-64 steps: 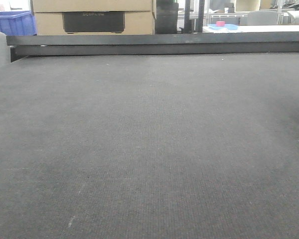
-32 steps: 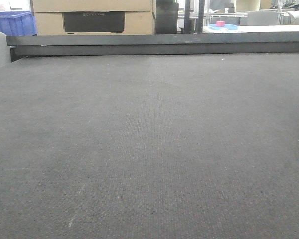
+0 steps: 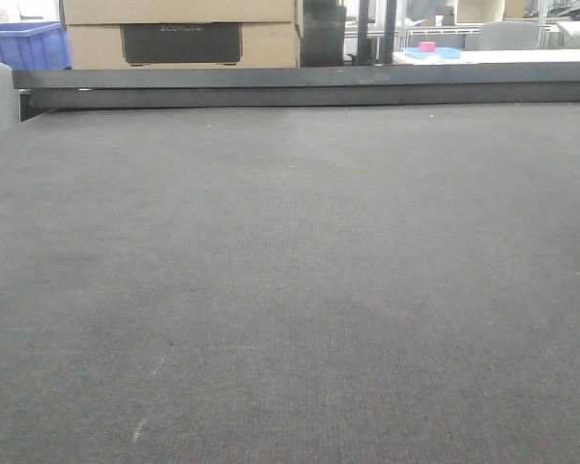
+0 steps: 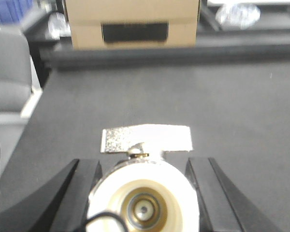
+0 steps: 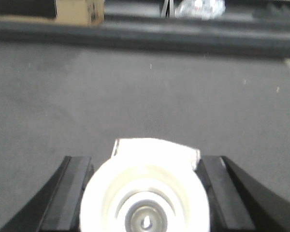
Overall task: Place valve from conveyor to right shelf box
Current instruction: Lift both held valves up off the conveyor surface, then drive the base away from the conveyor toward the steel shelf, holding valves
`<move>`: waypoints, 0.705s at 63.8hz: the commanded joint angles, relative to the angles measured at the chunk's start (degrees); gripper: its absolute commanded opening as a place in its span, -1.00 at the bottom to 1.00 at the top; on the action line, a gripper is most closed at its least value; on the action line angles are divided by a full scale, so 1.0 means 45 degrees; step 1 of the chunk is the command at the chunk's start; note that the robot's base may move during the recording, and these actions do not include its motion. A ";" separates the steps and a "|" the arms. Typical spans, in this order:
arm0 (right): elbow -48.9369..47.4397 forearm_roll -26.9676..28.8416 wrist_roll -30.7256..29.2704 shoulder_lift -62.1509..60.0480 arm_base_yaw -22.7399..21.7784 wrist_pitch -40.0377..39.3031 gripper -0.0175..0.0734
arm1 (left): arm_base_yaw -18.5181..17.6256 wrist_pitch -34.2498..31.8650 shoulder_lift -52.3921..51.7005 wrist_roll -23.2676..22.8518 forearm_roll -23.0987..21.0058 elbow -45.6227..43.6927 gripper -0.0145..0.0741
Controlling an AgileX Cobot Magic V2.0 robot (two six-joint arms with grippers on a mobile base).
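Note:
The conveyor point(image 3: 290, 271) fills the front view as a bare dark grey woven belt, with neither gripper on it there. In the left wrist view my left gripper point(image 4: 143, 193) is shut on a valve point(image 4: 144, 198). Its round white cap faces the camera, and its silver lever point(image 4: 145, 139) sticks out ahead over the conveyor point(image 4: 232, 106). My right gripper point(image 5: 145, 195) is shut on another valve point(image 5: 145, 193), also white cap toward the lens, held above the conveyor point(image 5: 87, 96). The black fingers point(image 5: 71, 193) flank it closely. The right shelf box is out of view.
A black rail point(image 3: 309, 85) runs along the belt's far edge. Beyond it stand cardboard boxes point(image 3: 179, 34) and a blue bin point(image 3: 24, 43). A grey chair point(image 4: 7, 72) stands off the belt's left side.

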 commanded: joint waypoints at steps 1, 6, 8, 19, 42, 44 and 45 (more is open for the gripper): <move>-0.0469 0.0004 -0.0076 -0.0142 -0.0032 -0.1119 -0.95 | -0.0054 -0.0805 -0.0237 -0.0023 -0.0071 -0.0078 -0.92; -0.0610 0.0004 -0.0076 -0.0142 -0.0032 -0.1152 -0.95 | -0.0054 -0.0778 -0.0229 -0.0023 -0.0071 -0.0078 -0.92; -0.0610 0.0004 -0.0076 -0.0142 -0.0032 -0.1152 -0.95 | -0.0054 -0.0723 -0.0229 -0.0023 -0.0071 -0.0078 -0.92; -0.0597 0.0004 -0.0076 -0.0142 -0.0032 -0.1107 -0.95 | -0.0054 -0.0646 -0.0229 -0.0023 -0.0071 -0.0078 -0.92; -0.0597 0.0004 -0.0076 -0.0142 -0.0032 -0.1216 -0.95 | -0.0054 -0.0646 -0.0229 -0.0023 -0.0071 -0.0078 -0.92; -0.0597 0.0004 -0.0076 -0.0142 -0.0032 -0.1216 -0.95 | -0.0054 -0.0646 -0.0229 -0.0023 -0.0071 -0.0078 -0.92; -0.0597 0.0004 -0.0076 -0.0142 -0.0032 -0.1216 -0.95 | -0.0054 -0.0663 -0.0229 -0.0023 -0.0071 -0.0078 -0.92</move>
